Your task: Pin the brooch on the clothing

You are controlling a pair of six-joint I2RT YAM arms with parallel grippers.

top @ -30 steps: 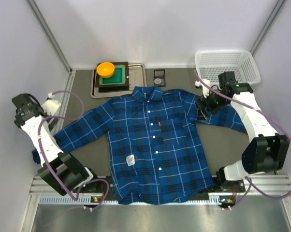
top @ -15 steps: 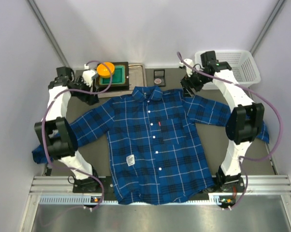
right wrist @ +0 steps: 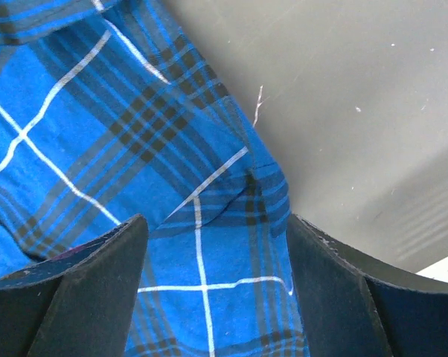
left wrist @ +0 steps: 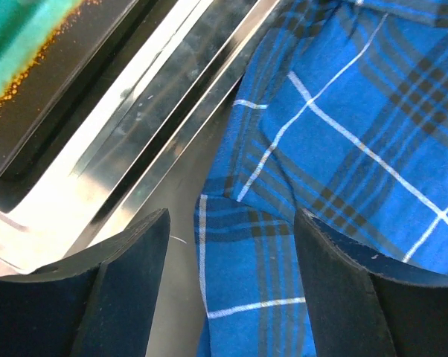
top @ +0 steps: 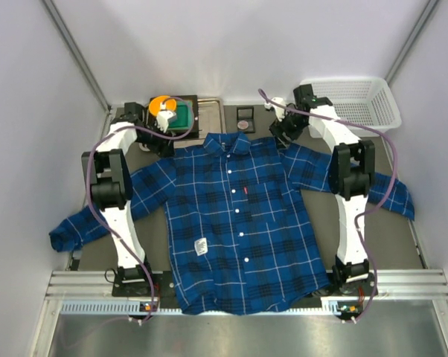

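The shirt point(top: 239, 216) lies flat and front up on the worktop point(top: 313, 230), hem by the arm bases, collar at the far end, sleeves out to both sides. Both arms reach to its shoulders. The left gripper point(left wrist: 231, 290) is spread wide over the shoulder edge, right beside a metal tray point(left wrist: 135, 149). The right gripper point(right wrist: 209, 290) is spread wide too, over the other shoulder's edge. Just past the collar sits the brooch point(top: 244, 124), apart from the cloth. An orange dish point(top: 163, 104) is on the tray, and a white basket point(top: 350, 100) stands far right
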